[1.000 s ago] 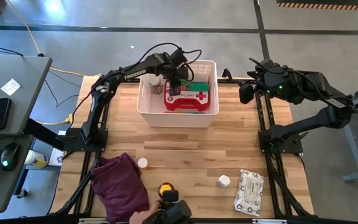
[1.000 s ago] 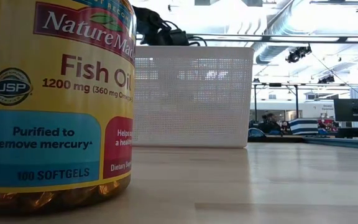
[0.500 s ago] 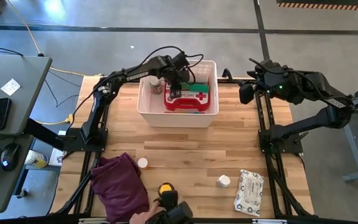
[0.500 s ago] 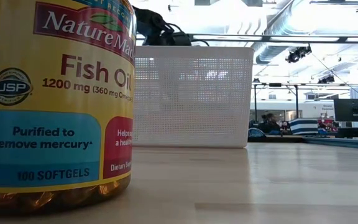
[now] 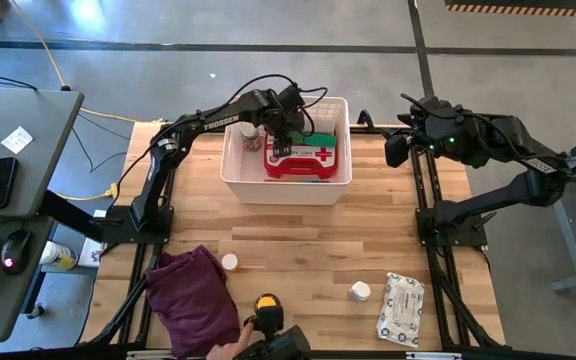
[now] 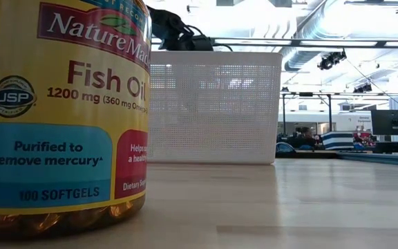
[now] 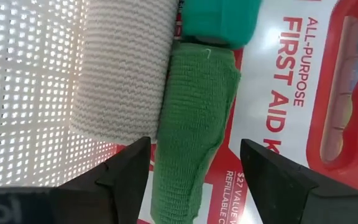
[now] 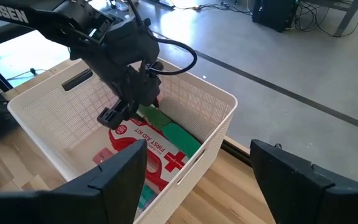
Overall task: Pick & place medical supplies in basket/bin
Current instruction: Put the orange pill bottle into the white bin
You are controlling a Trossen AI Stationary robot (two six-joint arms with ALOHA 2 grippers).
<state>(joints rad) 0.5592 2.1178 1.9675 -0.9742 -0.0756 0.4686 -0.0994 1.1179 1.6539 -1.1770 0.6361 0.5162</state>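
While the wooden desk (image 5: 298,240) stands on a grey concrete floor, a second grey desk with a phone and mouse sits off at 9 o'clock, and the low view looks past a big fish oil bottle (image 6: 61,111) into a bright open workshop. At 12 o'clock on the desk sits the white basket (image 5: 236,170). Inside it lie the red first-aid case (image 5: 313,160), a green roll (image 7: 194,130) and a beige bandage roll (image 7: 120,68). Near 6 o'clock lie a purple cloth (image 5: 193,295), a small white bottle (image 5: 229,262), another white bottle (image 5: 360,291) and a wipes pack (image 5: 401,307).

Reaching into the basket, the left gripper (image 7: 194,171) hovers just above the green roll, its fingers spread apart on either side of it and holding nothing. Off the desk edge at 2 o'clock, the right gripper (image 8: 197,168) waits with its fingers wide and empty, facing the basket.
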